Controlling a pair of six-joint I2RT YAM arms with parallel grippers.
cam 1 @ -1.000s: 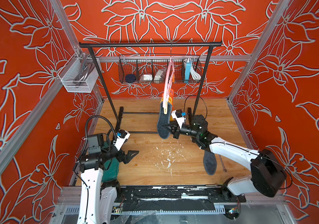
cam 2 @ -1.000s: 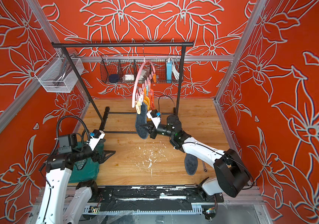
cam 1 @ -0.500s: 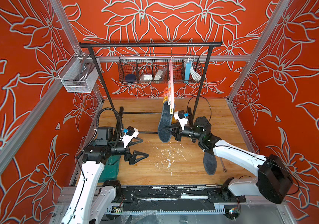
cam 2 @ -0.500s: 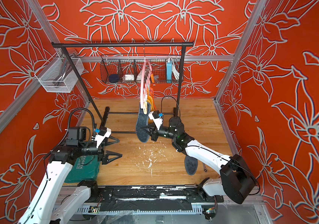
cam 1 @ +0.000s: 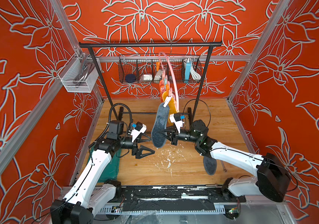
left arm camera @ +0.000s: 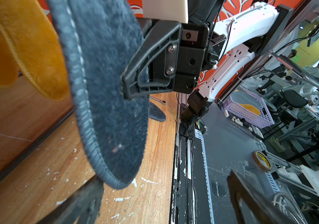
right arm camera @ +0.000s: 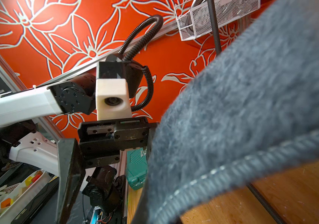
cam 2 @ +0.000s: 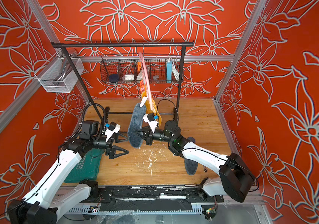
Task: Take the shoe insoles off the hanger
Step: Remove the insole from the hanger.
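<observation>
The pink hanger point(cam 1: 172, 77) point(cam 2: 145, 71) hangs edge-on from the black rack's bar. Clipped to it are red-pink, mustard yellow point(cam 1: 172, 107) point(left arm camera: 28, 48) and dark grey shoe insoles. The hanging dark grey insole point(cam 1: 159, 124) point(cam 2: 135, 124) point(left arm camera: 108, 97) point(right arm camera: 251, 116) is held by a white clothespin point(cam 1: 166, 101). My right gripper point(cam 1: 162, 132) point(cam 2: 136, 131) is shut on its lower half. My left gripper point(cam 1: 152, 144) point(cam 2: 128, 144) point(left arm camera: 164, 178) stands open just left of its bottom end, holding nothing. Another dark grey insole point(cam 1: 210, 164) point(cam 2: 191, 166) lies on the floor.
The black rack point(cam 1: 149, 45) spans the back, its base rails on the wooden floor. A black wire basket point(cam 1: 135, 71) hangs on the back wall, a white mesh basket point(cam 1: 77, 77) on the left wall. A green case point(cam 2: 85, 168) lies under my left arm. A wrench point(cam 1: 223, 166) lies at the right.
My left arm has swung in from the left side to the hanging grey insole, gripper open. The hanger has turned and the grey insole has shifted with it. My right gripper has kept its hold.
</observation>
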